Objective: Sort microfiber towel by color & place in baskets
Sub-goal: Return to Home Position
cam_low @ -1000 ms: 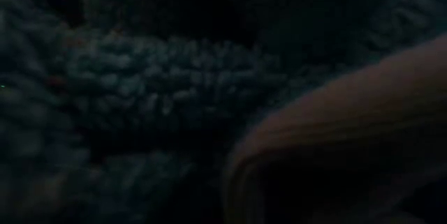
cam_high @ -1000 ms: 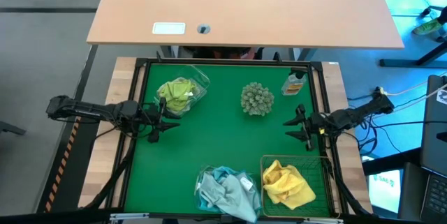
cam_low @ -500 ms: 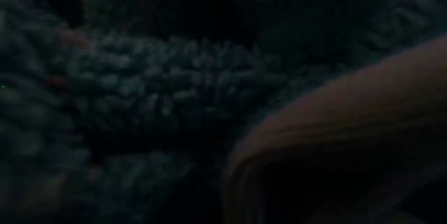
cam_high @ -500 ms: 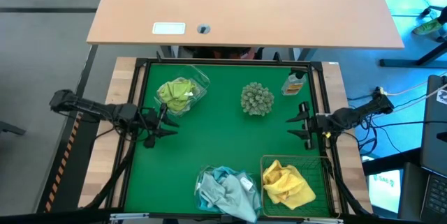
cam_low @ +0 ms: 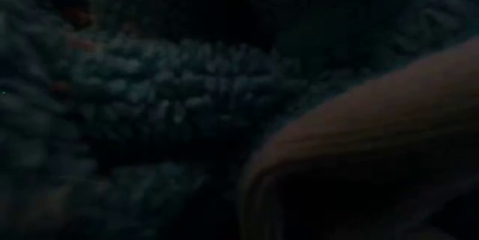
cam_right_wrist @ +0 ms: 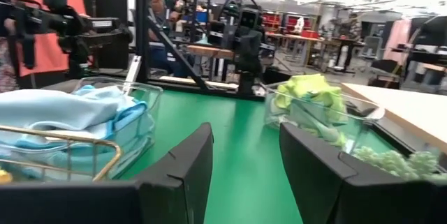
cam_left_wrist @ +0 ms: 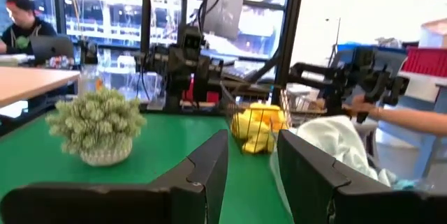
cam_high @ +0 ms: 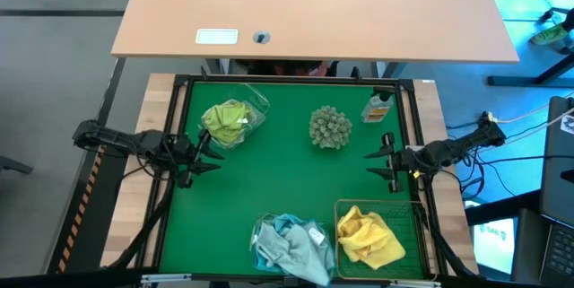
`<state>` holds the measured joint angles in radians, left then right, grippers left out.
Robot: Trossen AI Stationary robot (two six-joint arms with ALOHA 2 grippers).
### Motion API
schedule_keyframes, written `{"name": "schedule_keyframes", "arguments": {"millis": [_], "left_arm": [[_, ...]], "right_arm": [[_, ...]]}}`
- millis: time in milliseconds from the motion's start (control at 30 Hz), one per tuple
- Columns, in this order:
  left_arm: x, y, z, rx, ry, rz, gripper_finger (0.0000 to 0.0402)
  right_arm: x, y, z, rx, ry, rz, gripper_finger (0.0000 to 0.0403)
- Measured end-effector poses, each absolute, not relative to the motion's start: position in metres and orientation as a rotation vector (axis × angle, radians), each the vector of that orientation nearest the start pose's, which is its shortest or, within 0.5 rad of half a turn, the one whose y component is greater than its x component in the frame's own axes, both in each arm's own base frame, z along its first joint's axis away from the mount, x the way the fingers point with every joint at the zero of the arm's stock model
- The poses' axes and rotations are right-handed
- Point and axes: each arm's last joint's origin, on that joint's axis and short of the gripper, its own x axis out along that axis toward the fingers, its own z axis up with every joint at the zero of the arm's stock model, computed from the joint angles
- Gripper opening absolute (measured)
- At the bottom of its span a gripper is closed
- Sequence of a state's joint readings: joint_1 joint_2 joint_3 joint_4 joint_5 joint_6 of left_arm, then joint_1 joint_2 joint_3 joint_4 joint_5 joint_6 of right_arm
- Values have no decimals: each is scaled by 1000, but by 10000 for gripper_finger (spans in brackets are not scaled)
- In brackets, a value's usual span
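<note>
The microfiber towels lie sorted. Lime green ones (cam_high: 226, 119) fill a clear tub (cam_high: 258, 104) at far left. Teal ones (cam_high: 289, 241) fill a clear tub (cam_high: 262, 231) at the near edge. Yellow ones (cam_high: 369, 237) lie in the wire mesh basket (cam_high: 414, 216) beside it. My left gripper (cam_high: 215, 155) hovers open near the lime tub, by the table's left edge. My right gripper (cam_high: 371, 164) hovers open at the right edge, beyond the wire basket. The wrist views show open fingers holding nothing, for the left gripper (cam_left_wrist: 253, 175) and the right gripper (cam_right_wrist: 246, 161).
A grey-green spiky ball (cam_high: 330, 126) sits at the table's far middle, and a small bottle with an orange label (cam_high: 378, 107) stands at far right. Bare green mat (cam_high: 287, 180) lies between the grippers. Dark cloth covers the low view. People show in the room beyond.
My left gripper has drawn back a little toward the table's left edge, staying open. The towels and baskets have kept their places.
</note>
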<state>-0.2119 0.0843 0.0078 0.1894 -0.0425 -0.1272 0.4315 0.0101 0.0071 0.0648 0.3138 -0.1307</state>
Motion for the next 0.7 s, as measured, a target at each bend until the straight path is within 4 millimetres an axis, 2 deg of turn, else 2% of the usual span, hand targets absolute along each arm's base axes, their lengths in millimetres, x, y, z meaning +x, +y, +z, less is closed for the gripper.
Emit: {"name": "schedule_keyframes", "arguments": {"millis": [233, 433, 700], "left_arm": [[94, -19, 184, -151, -180, -181, 119], [94, -19, 184, -151, -182, -181, 119], [94, -19, 184, -151, -182, -181, 119]], "right_arm": [[91, 30, 172, -141, -65, 45, 167], [91, 26, 172, -149, -56, -102, 167], [91, 23, 172, -148, -45, -193, 167]]}}
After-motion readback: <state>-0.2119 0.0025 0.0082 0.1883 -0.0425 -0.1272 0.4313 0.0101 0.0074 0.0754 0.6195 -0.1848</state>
